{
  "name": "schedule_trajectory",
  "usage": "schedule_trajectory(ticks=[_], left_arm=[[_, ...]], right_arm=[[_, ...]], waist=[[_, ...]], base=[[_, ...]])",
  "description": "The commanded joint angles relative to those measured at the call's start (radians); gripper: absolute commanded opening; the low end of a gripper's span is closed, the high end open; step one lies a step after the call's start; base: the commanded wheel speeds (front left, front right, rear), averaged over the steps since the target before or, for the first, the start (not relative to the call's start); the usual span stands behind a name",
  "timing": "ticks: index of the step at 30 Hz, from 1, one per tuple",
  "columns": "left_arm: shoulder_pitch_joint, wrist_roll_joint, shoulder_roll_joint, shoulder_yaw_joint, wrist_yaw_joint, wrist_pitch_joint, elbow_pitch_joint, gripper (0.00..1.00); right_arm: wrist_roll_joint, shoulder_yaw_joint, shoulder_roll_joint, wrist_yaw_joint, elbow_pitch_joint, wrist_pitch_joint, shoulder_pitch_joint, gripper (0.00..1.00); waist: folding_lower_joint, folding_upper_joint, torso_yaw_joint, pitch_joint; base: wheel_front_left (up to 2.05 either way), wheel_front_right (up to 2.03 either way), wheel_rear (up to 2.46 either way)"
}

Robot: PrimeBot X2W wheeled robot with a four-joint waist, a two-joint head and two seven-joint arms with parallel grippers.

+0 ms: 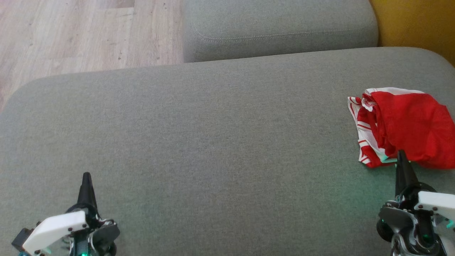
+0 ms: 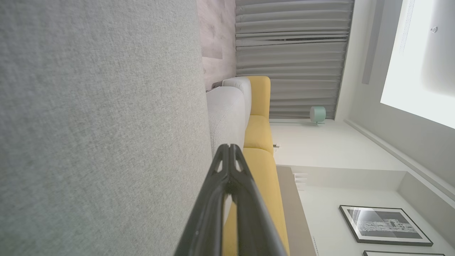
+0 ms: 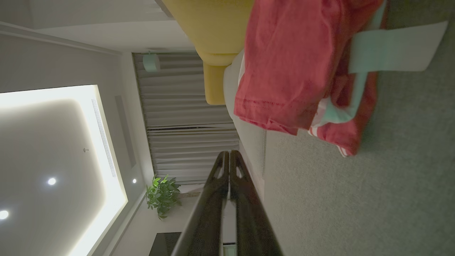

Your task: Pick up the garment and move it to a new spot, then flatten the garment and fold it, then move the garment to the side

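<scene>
Grey sofa cushion spans the head view; left gripper at 7 o'clock, fingers pressed together, empty; right gripper at 4 o'clock, likewise closed and empty, tip just beside the near edge of the garment, possibly touching; garment folded, red with a white-striped part, at 3 o'clock on the cushion; beyond, second cushion at 12 o'clock; wood floor at 11 o'clock; yellow upholstery at 1 o'clock.
</scene>
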Motion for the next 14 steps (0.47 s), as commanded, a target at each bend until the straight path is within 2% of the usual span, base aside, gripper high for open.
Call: schedule_trajectory(ticks=[1, 14], left_arm=[[-0.048, 0.005, 0.007, 0.038, -0.007, 0.007, -0.028, 0.0], [-0.048, 0.006, 0.006, 0.04, -0.007, 0.008, -0.028, 0.0]], right_arm=[[-0.005, 0.017, -0.005, 0.008, -0.033, 0.011, -0.052, 0.0], [-0.007, 0.014, -0.003, 0.008, -0.033, 0.013, -0.052, 0.0]], waist=[[0.0, 0.0, 0.0, 0.0], [0.0, 0.0, 0.0, 0.0]], base=[[0.0, 0.0, 0.0], [0.0, 0.0, 0.0]])
